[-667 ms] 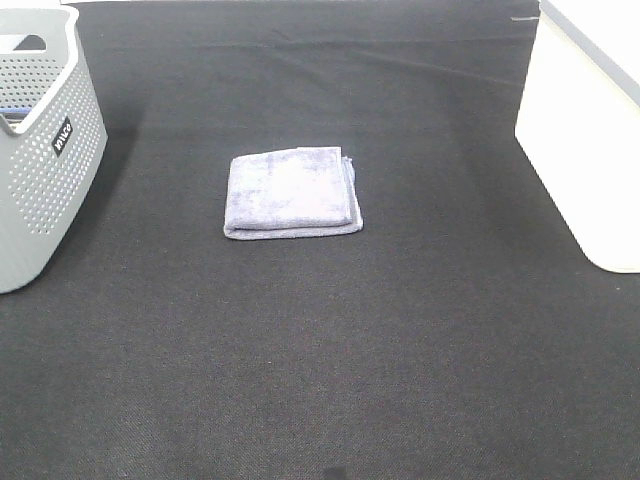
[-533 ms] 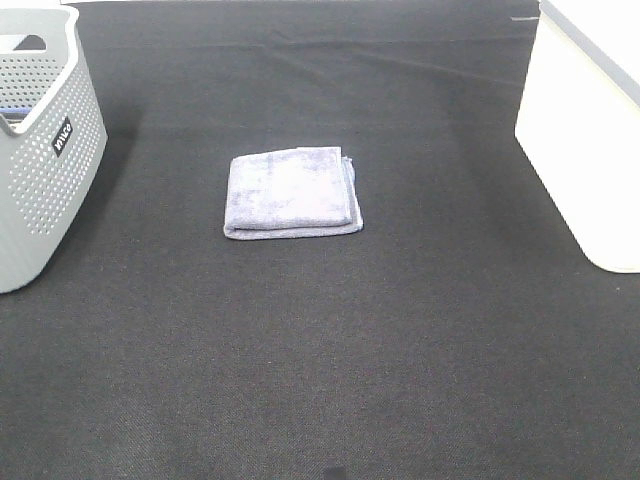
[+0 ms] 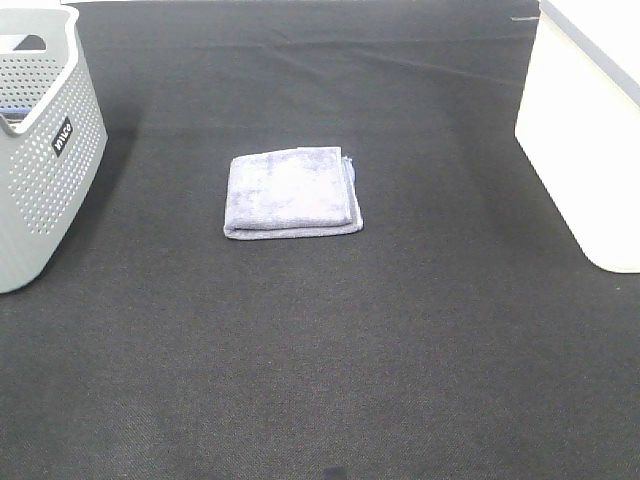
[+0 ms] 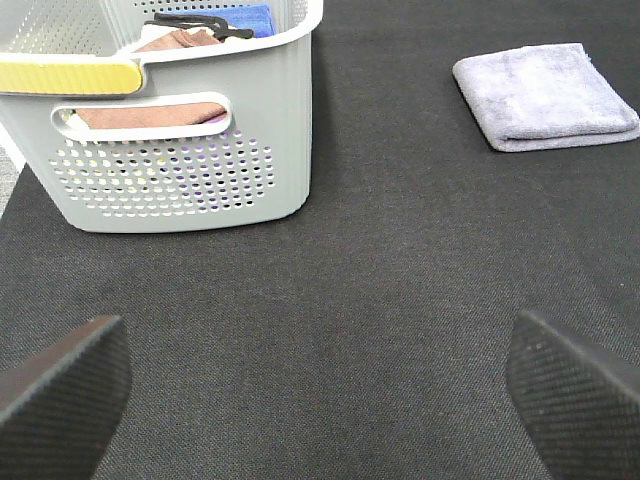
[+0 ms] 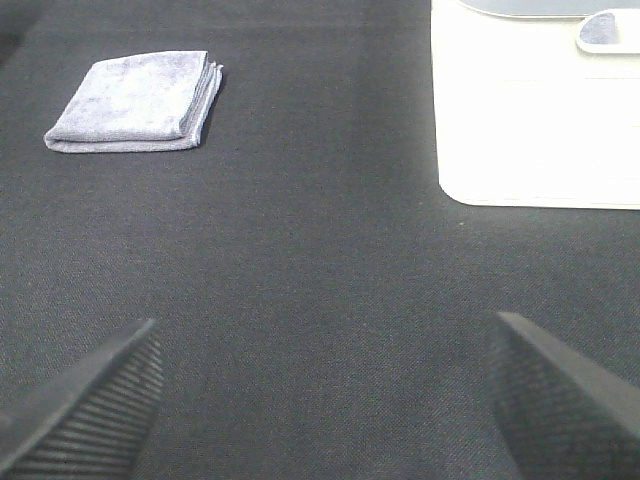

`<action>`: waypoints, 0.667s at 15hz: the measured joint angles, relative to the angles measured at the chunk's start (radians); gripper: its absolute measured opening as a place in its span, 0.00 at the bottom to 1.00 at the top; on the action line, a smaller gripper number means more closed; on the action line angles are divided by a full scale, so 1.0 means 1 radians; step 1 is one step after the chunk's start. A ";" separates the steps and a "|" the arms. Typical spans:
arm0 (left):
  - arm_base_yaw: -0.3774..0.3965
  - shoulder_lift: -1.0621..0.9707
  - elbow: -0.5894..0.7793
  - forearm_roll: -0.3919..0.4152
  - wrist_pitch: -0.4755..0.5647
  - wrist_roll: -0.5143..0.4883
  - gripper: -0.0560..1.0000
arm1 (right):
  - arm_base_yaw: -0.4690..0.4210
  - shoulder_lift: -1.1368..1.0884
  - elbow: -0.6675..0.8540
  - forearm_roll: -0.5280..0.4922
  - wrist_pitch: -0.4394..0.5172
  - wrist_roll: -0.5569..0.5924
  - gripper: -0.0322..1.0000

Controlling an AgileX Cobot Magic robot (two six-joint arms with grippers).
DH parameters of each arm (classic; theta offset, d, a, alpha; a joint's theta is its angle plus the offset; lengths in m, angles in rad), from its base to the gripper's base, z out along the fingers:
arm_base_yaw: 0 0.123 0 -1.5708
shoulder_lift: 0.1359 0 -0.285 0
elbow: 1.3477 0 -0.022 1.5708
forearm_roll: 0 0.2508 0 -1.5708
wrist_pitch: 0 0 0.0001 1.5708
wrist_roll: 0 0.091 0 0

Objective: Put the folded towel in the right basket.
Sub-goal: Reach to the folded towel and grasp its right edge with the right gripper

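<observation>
While left hand (image 4: 318, 392) and right hand (image 5: 325, 395) gape wide, the folded towel (image 3: 292, 192) lies untouched — well ahead.

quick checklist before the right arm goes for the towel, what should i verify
1. Towel folded and lying flat on the black cloth: ok.
2. Right gripper open and holding nothing: ok.
3. Way from the right gripper to the towel: ok, only bare cloth between them in the right wrist view.
4. Left gripper open and apart from the towel, facing the grey basket: ok.
5. Room inside the right basket: cannot tell, its inside hardly shows.
</observation>
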 joint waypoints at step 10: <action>0.000 0.000 0.000 0.000 0.000 0.000 0.97 | 0.000 0.000 0.000 0.000 0.000 0.000 0.83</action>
